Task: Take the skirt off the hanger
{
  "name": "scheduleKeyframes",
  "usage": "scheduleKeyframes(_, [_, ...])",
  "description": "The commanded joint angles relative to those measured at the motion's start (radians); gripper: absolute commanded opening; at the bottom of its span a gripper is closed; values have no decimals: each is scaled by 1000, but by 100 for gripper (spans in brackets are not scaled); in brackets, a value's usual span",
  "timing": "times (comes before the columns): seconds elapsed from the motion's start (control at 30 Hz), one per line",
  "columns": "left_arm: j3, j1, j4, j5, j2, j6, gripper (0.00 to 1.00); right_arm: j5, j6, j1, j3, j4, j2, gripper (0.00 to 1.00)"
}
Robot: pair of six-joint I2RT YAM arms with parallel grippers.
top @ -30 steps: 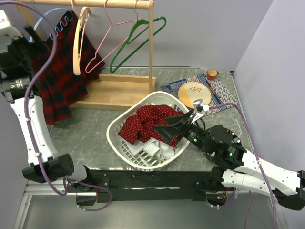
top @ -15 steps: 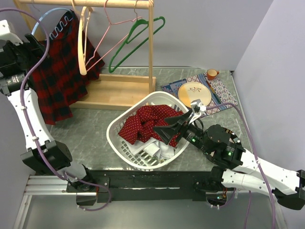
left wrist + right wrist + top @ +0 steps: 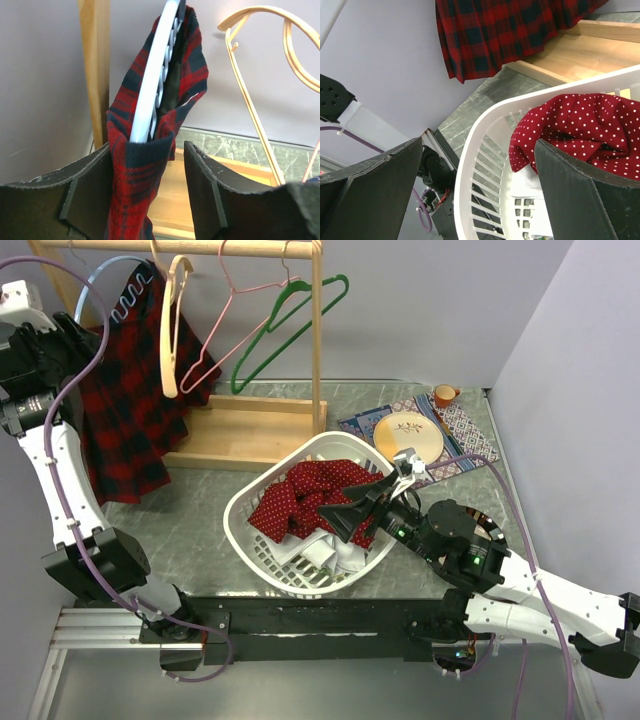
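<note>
**Against the pale wall, my left jaws are narrowing on the skirt**

At the back of the grey marbled table [image 3: 190,530], the wooden rack [image 3: 317,340] is standing against a plain wall. The plaid skirt [image 3: 130,410] is hanging from it at ten o'clock in the overhead view, still on its pale blue hanger [image 3: 115,270].

A second ago I was holding my left gripper [image 3: 147,147] fully wide and further out toward nine o'clock. Now I am bringing it in around the waistband and squeezing down, roughly halfway shut. The cloth has swung slightly toward three o'clock as I arrive. I judge this to be the start of the grasp, not the pull, since nothing has come off the hanger yet.

In my left wrist view the skirt [image 3: 135,190] is sitting between my fingers. The nine o'clock finger is touching the fabric, and the three o'clock finger is showing a gap, so I am not clamping anything yet.

My right gripper [image 3: 360,505] is waiting at five o'clock, spread wide and carrying nothing. It is hovering over the white basket [image 3: 245,500] and its red dotted cloth [image 3: 310,490].
</note>
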Motion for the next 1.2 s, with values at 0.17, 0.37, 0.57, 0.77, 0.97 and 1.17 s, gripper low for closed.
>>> scheduleKeyframes(0.17, [71, -33, 40, 23, 43, 9, 58, 9, -16, 2, 23, 47, -3, 100])
scheduleKeyframes(0.37, [75, -59, 52, 15, 43, 26, 37, 9, -18, 2, 25, 44, -9, 100])
scheduleKeyframes(0.57, [82, -94, 77, 46, 29, 44, 1, 6, -13, 4, 20, 47, -14, 100])
scheduleKeyframes(0.77, [109, -111, 89, 15, 17, 33, 1, 4, -15, 4, 17, 46, -25, 100])
scheduleKeyframes(0.97, [65, -125, 238, 24, -14, -17, 1, -2, -10, 4, 11, 47, -22, 100])
scheduleKeyframes(1.17, [80, -143, 284, -32, -46, -31, 1, 0, -12, 5, 17, 40, -29, 100])
